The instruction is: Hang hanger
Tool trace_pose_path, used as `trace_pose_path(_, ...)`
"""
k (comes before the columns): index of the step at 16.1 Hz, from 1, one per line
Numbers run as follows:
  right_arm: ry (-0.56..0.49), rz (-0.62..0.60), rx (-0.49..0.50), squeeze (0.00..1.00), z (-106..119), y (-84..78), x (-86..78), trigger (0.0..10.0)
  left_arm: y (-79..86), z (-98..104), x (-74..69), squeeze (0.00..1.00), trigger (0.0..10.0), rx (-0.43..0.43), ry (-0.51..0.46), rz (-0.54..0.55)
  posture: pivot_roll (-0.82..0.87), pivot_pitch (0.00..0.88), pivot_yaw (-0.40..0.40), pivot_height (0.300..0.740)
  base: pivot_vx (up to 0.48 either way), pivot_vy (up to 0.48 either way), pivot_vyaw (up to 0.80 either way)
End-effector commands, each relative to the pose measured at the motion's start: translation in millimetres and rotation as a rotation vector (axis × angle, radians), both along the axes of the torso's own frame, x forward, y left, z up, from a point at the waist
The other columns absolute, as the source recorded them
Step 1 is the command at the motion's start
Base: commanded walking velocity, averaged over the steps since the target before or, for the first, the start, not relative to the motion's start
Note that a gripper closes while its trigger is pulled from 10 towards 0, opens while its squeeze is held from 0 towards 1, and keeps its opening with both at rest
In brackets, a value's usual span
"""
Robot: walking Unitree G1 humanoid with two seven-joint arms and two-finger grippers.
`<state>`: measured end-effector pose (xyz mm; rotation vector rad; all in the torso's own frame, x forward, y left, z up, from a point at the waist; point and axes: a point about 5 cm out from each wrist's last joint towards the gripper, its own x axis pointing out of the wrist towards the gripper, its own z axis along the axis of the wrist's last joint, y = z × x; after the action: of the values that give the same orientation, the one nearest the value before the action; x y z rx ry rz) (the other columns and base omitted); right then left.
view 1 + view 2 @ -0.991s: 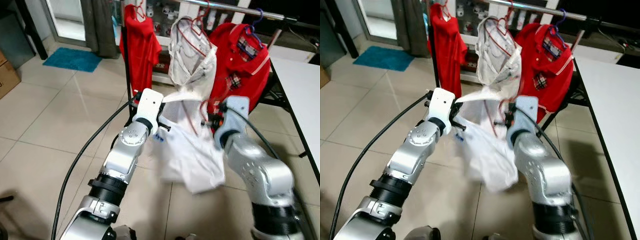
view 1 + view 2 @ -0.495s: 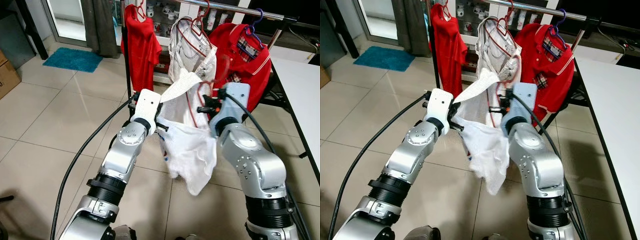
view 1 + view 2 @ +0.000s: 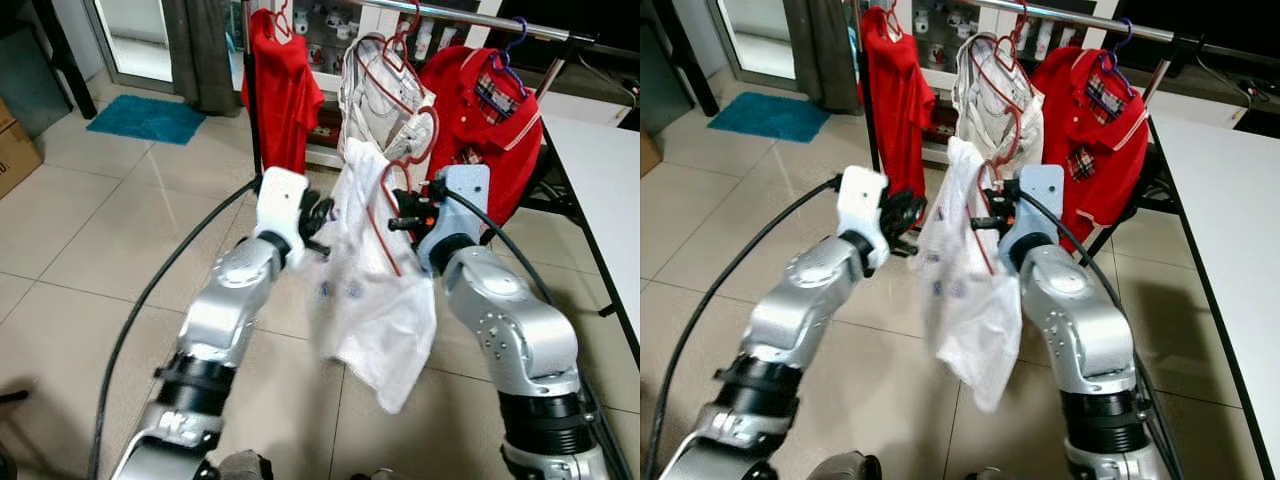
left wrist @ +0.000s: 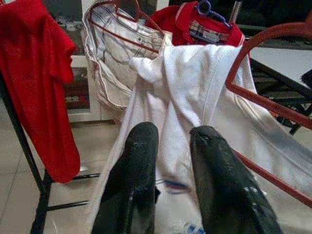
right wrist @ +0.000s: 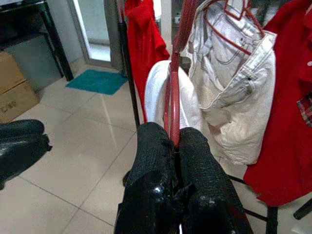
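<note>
A white shirt (image 3: 375, 290) hangs on a red hanger (image 3: 388, 225) that I hold in front of the clothes rail (image 3: 470, 18). My right gripper (image 3: 404, 214) is shut on the hanger's upper arm near the hook, and the right wrist view shows the red wire pinched between the fingers (image 5: 155, 146). My left gripper (image 3: 320, 214) stands open just left of the shirt, apart from the cloth. The left wrist view looks past its two separated fingertips (image 4: 141, 146) at the shirt's collar draped over the hanger (image 4: 273, 105).
On the rail hang a red T-shirt (image 3: 282, 90), a pale garment on a red hanger (image 3: 385, 95) and a red polo on a blue hanger (image 3: 485, 120). A white table (image 3: 600, 170) stands to the right. A teal mat (image 3: 145, 118) and a cardboard box (image 3: 12, 150) lie left.
My left gripper has let go of the white shirt. The shirt now hangs straight down from the hanger, which my right gripper still holds.
</note>
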<state>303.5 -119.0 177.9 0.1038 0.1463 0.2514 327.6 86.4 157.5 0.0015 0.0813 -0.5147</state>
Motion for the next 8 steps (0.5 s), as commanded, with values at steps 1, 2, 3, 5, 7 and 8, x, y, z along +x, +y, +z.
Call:
trace_pose_path(1, -0.035, 0.062, 0.011, 0.0, 5, -2.5, -1.0, 10.0, 5.4, 9, -4.0, 1.0, 10.0, -0.014, -0.029, -0.032, 0.01, 0.042, -0.063, 0.74, 0.0, 0.0, 0.0)
trace_pose_path(2, -0.029, 0.116, 0.028, 0.0, 5, -5.8, -3.2, 10.0, 18.6, 13, -4.2, 1.0, 10.0, -0.003, -0.049, -0.027, 0.01, 0.042, -0.063, 0.74, 0.0, 0.0, 0.0)
trace_pose_path(3, -0.028, 0.151, 0.027, 0.0, 5, -10.5, -5.4, 10.0, 32.3, 15, -2.9, 1.0, 10.0, 0.002, -0.055, -0.01, 0.02, 0.035, -0.065, 0.74, 0.0, 0.0, 0.0)
trace_pose_path(5, -0.042, 0.242, 0.008, 0.0, 9, -22.8, -10.7, 10.0, 77.1, 25, 0.9, 1.0, 10.0, -0.02, -0.062, 0.049, 0.02, 0.03, -0.065, 0.74, 0.0, 0.0, 0.0)
trace_pose_path(7, -0.074, 0.353, 0.026, 0.0, 19, -28.4, -16.7, 10.0, 111.1, 35, 1.3, 1.0, 10.0, -0.051, -0.052, 0.072, 0.03, 0.026, -0.067, 0.74, 0.0, 0.0, 0.0)
trace_pose_path(8, -0.097, 0.416, 0.031, 0.0, 25, -30.7, -20.2, 10.0, 125.7, 36, -0.3, 1.0, 10.0, -0.016, -0.035, 0.061, 0.03, 0.023, -0.066, 0.74, 0.0, 0.0, 0.0)
